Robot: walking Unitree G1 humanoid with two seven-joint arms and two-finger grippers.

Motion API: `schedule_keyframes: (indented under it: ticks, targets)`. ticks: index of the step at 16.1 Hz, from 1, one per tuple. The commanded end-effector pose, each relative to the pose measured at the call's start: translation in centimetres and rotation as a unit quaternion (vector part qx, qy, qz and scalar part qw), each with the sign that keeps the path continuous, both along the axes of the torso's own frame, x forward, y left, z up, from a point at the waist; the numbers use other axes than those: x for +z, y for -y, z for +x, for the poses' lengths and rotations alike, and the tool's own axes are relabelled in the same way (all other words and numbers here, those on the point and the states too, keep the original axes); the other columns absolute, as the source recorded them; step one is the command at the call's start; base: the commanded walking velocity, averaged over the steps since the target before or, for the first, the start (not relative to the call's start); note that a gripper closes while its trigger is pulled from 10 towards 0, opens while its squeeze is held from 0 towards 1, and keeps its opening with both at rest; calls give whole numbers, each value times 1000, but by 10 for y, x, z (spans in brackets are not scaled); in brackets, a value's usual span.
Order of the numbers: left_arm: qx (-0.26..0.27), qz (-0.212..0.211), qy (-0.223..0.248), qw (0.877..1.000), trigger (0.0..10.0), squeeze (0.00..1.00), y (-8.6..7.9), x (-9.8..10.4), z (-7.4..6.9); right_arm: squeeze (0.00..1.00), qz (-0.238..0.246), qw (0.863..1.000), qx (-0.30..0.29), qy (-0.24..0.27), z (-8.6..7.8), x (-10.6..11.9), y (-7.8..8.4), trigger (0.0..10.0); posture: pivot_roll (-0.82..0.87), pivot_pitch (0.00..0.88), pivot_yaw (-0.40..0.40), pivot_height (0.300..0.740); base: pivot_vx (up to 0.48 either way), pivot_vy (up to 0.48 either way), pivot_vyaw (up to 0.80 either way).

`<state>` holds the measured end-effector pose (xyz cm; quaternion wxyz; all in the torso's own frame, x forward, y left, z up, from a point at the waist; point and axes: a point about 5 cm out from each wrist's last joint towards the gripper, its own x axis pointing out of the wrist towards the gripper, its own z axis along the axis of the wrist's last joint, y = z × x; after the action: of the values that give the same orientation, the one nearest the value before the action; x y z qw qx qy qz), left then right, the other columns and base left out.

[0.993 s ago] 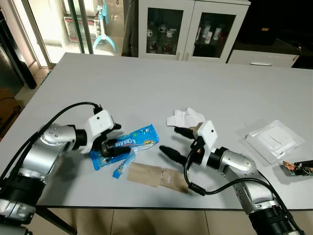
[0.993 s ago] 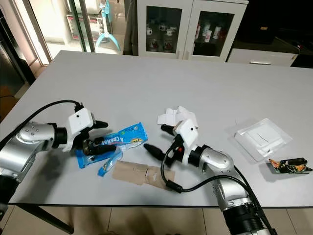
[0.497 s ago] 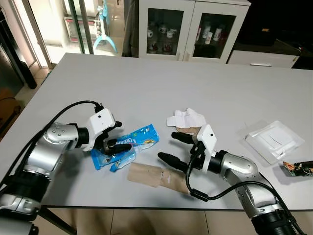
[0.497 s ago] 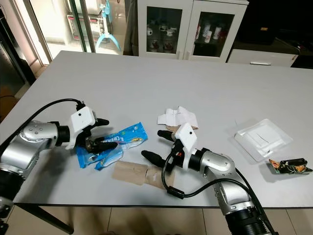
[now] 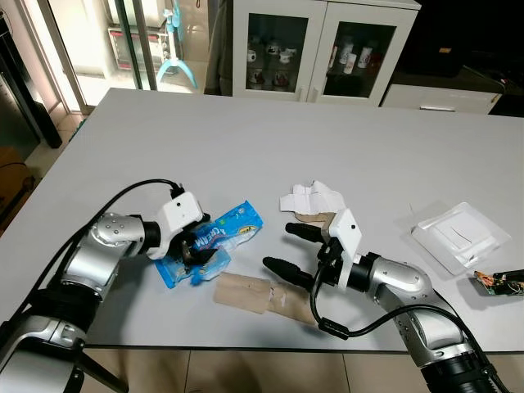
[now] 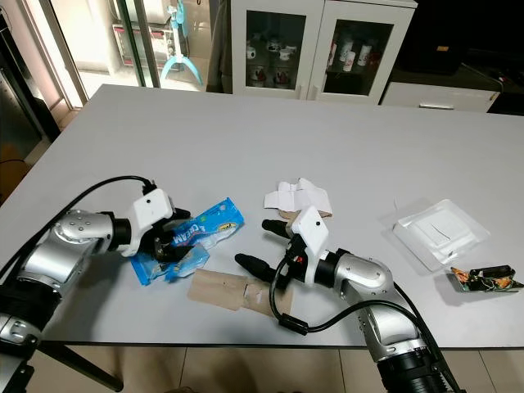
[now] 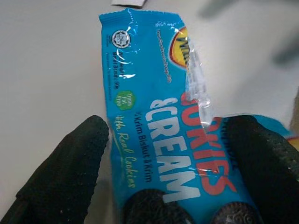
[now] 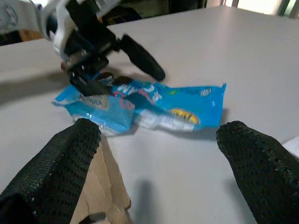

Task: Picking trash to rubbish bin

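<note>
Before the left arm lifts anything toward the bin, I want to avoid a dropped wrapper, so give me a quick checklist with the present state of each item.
1. Left gripper is at the blue cookie wrapper: ok, its fingers straddle the pack in the left wrist view.
2. Fingers closed firmly on the wrapper: cannot tell; they look spread beside it.
3. Wrapper free of the brown paper piece: ok, the paper lies beside it, nearer the table edge.
4. Right gripper out of the lift path: ok, open and empty, apart from the wrapper, over the brown paper.
5. White crumpled paper clear of the wrapper: ok.
6. Rubbish bin located: cannot tell.
</note>
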<state>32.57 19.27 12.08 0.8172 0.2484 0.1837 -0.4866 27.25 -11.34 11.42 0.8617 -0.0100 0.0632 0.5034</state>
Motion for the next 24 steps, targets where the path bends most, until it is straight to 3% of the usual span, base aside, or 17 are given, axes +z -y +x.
schedule_keyframes:
  ticks: [1,3,6,9,11,12,13,14,24]
  targets:
    - [-16,1,-4,1000,10000,0,4,-2,-2,0,5,1000,7,-5,-2,1,1,10000,-33,34,-52,740,0,0,0]
    - [-29,-2,-16,999,10000,0,6,-4,-5,0,4,1000,7,-5,-2,1,1,10000,-31,44,-56,740,0,0,0]
    - [-39,24,-25,999,10000,0,7,-14,-9,0,5,1000,7,-5,0,2,0,10000,-33,51,-56,740,0,0,0]
    - [-48,90,-21,995,10000,0,3,-24,-12,0,5,1000,8,-4,0,3,0,10000,-34,56,-55,740,0,0,0]
    - [-44,77,-21,996,10000,0,7,-25,-11,0,6,1000,8,-4,0,4,0,10000,-35,58,-56,740,0,0,0]
    - [-43,78,-20,996,9255,0,7,-25,-11,0,5,1000,8,-4,0,4,0,10000,-36,59,-56,740,0,0,0]
    - [-41,78,-18,996,7725,0,7,-25,-11,0,4,1000,9,-5,0,3,0,10000,-36,59,-56,740,0,0,0]
    - [-32,75,-13,997,0,0,7,-25,-9,0,4,1000,9,-5,0,3,0,10000,-37,58,-57,740,0,0,0]
    - [-30,70,-16,997,0,0,8,-27,-11,0,6,1000,12,-6,1,4,-1,10000,-37,59,-61,740,0,0,0]
